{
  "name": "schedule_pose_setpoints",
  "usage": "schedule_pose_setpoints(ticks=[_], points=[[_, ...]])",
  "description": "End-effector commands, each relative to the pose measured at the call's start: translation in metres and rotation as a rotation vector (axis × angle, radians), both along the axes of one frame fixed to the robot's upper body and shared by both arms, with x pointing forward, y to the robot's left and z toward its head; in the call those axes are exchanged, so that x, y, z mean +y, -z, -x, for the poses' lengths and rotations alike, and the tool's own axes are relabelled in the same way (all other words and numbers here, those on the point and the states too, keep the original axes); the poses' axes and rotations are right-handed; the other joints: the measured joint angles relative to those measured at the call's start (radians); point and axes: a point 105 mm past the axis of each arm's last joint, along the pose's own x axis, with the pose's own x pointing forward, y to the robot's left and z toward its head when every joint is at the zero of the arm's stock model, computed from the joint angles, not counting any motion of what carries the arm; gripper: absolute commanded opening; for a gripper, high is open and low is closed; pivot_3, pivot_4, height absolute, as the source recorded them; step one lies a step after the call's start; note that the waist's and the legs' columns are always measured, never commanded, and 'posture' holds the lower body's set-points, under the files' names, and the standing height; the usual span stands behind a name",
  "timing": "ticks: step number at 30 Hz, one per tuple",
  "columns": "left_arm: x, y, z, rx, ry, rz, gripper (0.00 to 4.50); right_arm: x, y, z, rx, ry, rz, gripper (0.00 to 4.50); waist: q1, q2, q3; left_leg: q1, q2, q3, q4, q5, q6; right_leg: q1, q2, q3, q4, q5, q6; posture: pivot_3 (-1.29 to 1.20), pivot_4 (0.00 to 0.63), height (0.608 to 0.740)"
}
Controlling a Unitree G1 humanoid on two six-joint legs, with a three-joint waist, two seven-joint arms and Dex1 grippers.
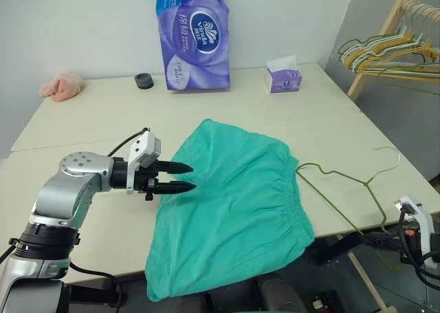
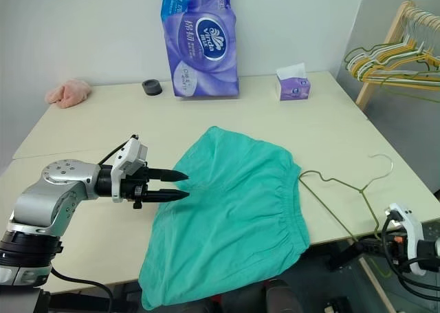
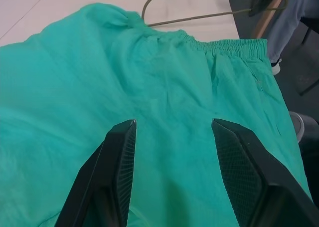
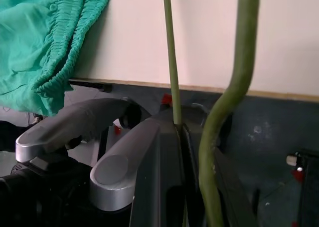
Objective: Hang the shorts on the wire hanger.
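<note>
The teal-green shorts (image 1: 234,196) lie spread flat on the table, their gathered waistband (image 1: 297,192) toward the right and their lower part hanging over the front edge. Hovering over the shorts' left edge is my left gripper (image 1: 187,177), open, pointing right, with nothing between its fingers (image 3: 117,167). The olive wire hanger (image 1: 344,177) lies on the table right of the waistband, hook (image 1: 392,155) pointing away, one corner past the front edge. Below that edge my right gripper (image 4: 177,129) is shut on the hanger's wire.
A purple tissue pack (image 1: 194,38), a small tissue box (image 1: 283,77), a black ring (image 1: 144,80) and a pink cloth lump (image 1: 62,86) sit along the table's far side. A wooden rack with bunched hangers (image 1: 399,48) stands at the right. A person's leg (image 3: 299,7) and a chair base (image 4: 75,127) are beyond the front edge.
</note>
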Motion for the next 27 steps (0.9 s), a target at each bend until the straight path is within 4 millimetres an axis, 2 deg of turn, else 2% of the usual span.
schedule_pose_setpoints(ticks=[1,9,14,23,27], points=[[0.002,-0.007,-0.001,-0.044,-0.002,-0.008,2.55,0.005,-0.010,-0.003,-0.047,0.003,-0.021,0.00,0.000,0.000,0.000,0.000,0.000,0.000,0.000,0.000,0.000,0.000,0.000,0.000,0.000,0.000,0.000,-0.25,0.082,0.740],[0.000,-0.005,-0.002,-0.052,0.002,-0.017,2.55,0.022,-0.014,-0.006,-0.058,-0.011,-0.098,0.00,0.000,0.000,0.000,0.000,0.000,0.000,0.000,0.000,0.000,0.000,0.000,0.000,0.000,0.000,0.000,-0.25,0.079,0.740],[0.003,-0.005,-0.002,-0.057,-0.008,-0.025,2.55,0.023,-0.018,-0.008,-0.062,-0.029,-0.104,0.00,0.002,0.000,0.000,0.000,0.000,0.000,0.000,0.000,0.000,0.000,0.001,0.000,0.000,0.000,0.000,-0.24,0.077,0.740],[0.004,-0.003,-0.001,-0.059,-0.018,-0.027,2.55,0.044,-0.013,-0.004,-0.015,-0.142,-0.136,0.00,0.002,0.000,0.000,0.000,0.001,0.000,0.000,0.000,0.000,0.000,0.001,0.000,0.000,0.000,0.000,-0.23,0.076,0.740],[0.004,-0.003,-0.002,-0.062,-0.021,-0.029,2.55,0.051,-0.008,-0.009,0.005,-0.140,-0.161,0.00,0.003,0.000,0.000,0.000,0.001,0.000,0.000,0.000,0.000,0.000,0.001,0.000,0.000,0.000,0.000,-0.23,0.076,0.740]])
